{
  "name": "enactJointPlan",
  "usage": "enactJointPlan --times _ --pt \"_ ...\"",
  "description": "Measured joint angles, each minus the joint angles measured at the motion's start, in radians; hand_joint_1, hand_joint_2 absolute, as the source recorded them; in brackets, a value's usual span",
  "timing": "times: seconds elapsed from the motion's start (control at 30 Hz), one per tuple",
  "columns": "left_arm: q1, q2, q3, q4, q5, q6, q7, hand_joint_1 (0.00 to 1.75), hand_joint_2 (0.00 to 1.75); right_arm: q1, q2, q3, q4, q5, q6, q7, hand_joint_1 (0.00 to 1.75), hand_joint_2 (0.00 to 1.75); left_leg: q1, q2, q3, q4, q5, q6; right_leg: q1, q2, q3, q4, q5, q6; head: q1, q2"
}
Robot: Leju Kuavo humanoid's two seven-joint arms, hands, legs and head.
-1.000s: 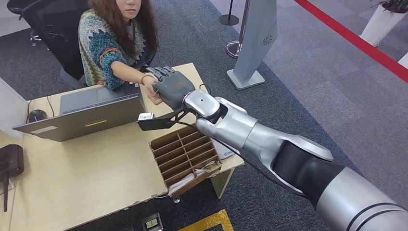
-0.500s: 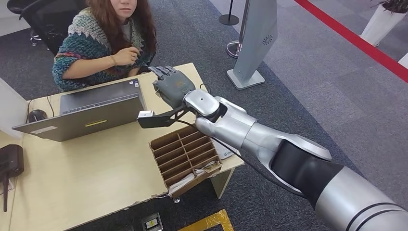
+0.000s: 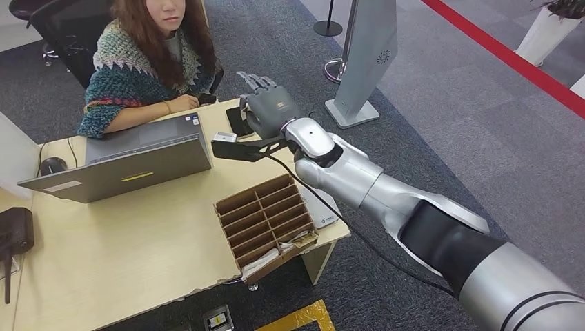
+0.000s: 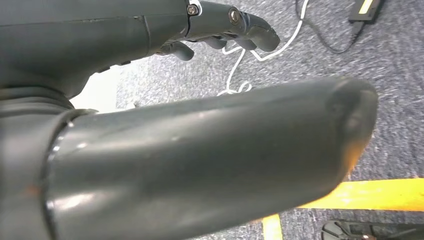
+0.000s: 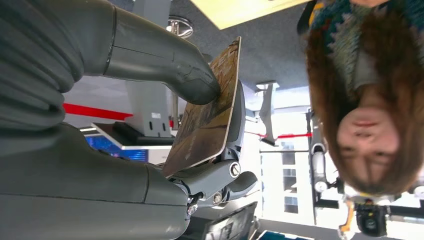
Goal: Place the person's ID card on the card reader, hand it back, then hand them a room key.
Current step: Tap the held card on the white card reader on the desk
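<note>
Holding a card, your right robot hand hangs over the far edge of the counter, thumb pressed on the printed face and fingers behind it, so the hand is closed on the card. Which card this is, ID or room key, cannot be told from the print. The person sits just across, forearm resting on the counter beside the laptop, no hand raised to receive. Risk: the pinch looks shallow, taken near one edge, so a quick wrist turn or an early release could drop the card onto the counter. A dark flat device lies just beside the hand; you could brush it. The divided cardboard tray holds pale cards or papers in its near slots. Left robot hand hangs above carpet, fingers loosely curled, nothing visibly held.
</note>
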Motion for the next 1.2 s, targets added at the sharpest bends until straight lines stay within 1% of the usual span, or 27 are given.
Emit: enactJointPlan --times 0.13,0.33,0.57,0.77,0.9,1.07,1.2 --pt "0.002 0.0 0.011 0.001 0.013 0.006 0.0 0.0 0.0 0.049 -0.059 -0.061 -0.077 -0.012 0.003 0.032 1.75 1.75 0.0 0.001 0.001 0.0 0.0 0.0 0.0 0.001 0.0 0.0 0.0 0.0 0.0 0.0" --pt "0.004 0.001 0.022 0.002 0.027 0.012 -0.003 0.0 0.0 0.156 -0.158 -0.149 -0.188 -0.031 0.002 0.072 1.75 1.75 0.0 0.001 0.001 0.0 -0.001 0.0 0.0 0.001 0.001 0.0 0.0 0.0 0.0 0.0" --pt "0.003 -0.001 0.041 0.002 0.047 0.021 -0.011 0.0 0.0 0.302 -0.234 -0.242 -0.283 -0.045 0.001 0.094 1.75 1.75 0.0 0.002 0.001 0.0 -0.001 -0.001 0.0 0.001 0.001 0.0 0.0 0.0 0.0 0.0" --pt "0.003 -0.001 0.047 0.002 0.049 0.022 -0.011 0.0 0.0 0.448 -0.271 -0.317 -0.357 -0.047 0.017 0.113 1.75 1.75 0.0 0.002 0.001 0.0 -0.001 0.0 0.0 0.001 0.001 0.0 0.0 0.0 0.0 0.0" --pt "0.003 -0.001 0.051 0.003 0.047 0.019 -0.014 0.0 0.0 0.533 -0.285 -0.359 -0.393 -0.051 0.036 0.124 1.75 1.75 0.0 0.002 0.001 0.0 -0.001 -0.001 0.0 0.001 0.001 0.0 0.0 0.0 0.0 0.0" --pt "0.002 -0.001 0.051 0.003 0.038 0.008 -0.015 0.0 0.0 0.623 -0.282 -0.372 -0.402 -0.054 0.099 0.107 1.75 1.75 0.0 0.002 0.001 -0.001 -0.001 -0.001 0.0 0.001 0.001 0.0 0.0 0.0 0.0 0.0" --pt "0.002 -0.001 0.051 0.003 0.035 0.002 -0.015 0.0 0.0 0.656 -0.27 -0.365 -0.394 -0.054 0.128 0.097 1.75 1.75 0.0 0.002 0.001 -0.001 -0.001 -0.001 0.0 0.001 0.001 0.0 0.0 0.0 0.0 0.0"
